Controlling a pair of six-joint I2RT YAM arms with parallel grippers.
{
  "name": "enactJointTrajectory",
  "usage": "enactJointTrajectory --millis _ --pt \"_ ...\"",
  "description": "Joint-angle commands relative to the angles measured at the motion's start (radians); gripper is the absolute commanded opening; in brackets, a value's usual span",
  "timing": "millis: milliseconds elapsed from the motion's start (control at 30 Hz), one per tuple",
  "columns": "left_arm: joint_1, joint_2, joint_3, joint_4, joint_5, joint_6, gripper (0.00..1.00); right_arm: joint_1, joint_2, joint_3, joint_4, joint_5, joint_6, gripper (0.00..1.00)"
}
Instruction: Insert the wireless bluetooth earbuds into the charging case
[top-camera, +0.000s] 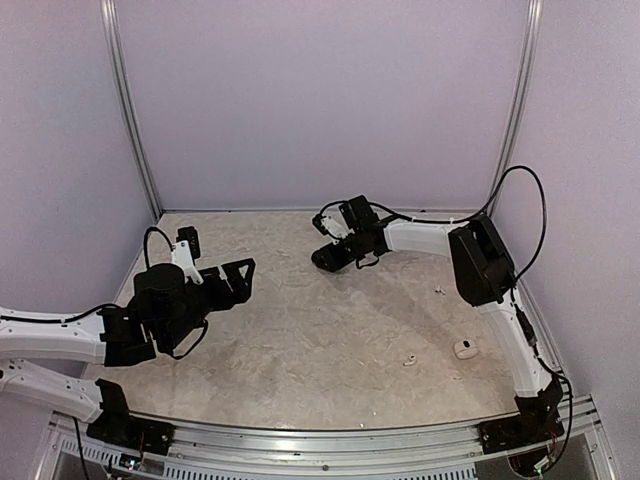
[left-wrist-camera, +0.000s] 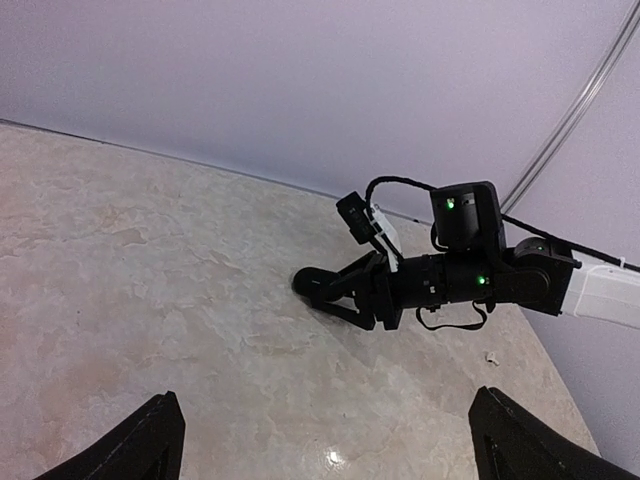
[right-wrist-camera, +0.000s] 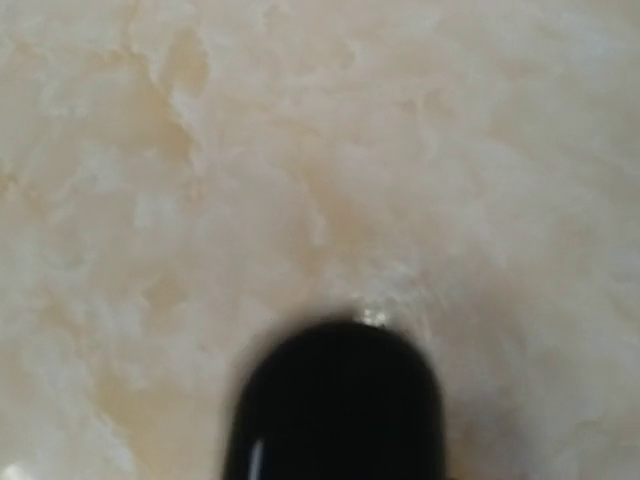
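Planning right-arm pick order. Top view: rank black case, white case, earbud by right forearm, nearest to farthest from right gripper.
1. Black case, at the tip of the right gripper, far centre.
2. Earbud, right side, halfway back.
3. White case, near right.

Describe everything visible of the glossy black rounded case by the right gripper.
The glossy black rounded case looks like smooth plastic, with a small bright highlight. It sits at the tips of the right gripper, seemingly resting on the beige marbled table, far middle. Whether the gripper clamps it cannot be told.
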Motion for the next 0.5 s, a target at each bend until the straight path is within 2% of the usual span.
enactJointTrajectory --millis 0,267,467 --pt "-0.003 0.008 0.029 0.004 0.017 0.053 0.99 -0.011 0.027 0.033 -0.019 -0.011 0.006 0.47" --pt "-0.004 0.041 0.061 -0.035 0.062 0.092 0.99 -0.013 -0.015 -0.008 -0.011 -0.012 0.004 0.6" --pt "-0.004 0.037 0.059 -0.019 0.127 0.168 0.99 -0.013 -0.202 -0.194 0.051 -0.007 0.0 0.81"
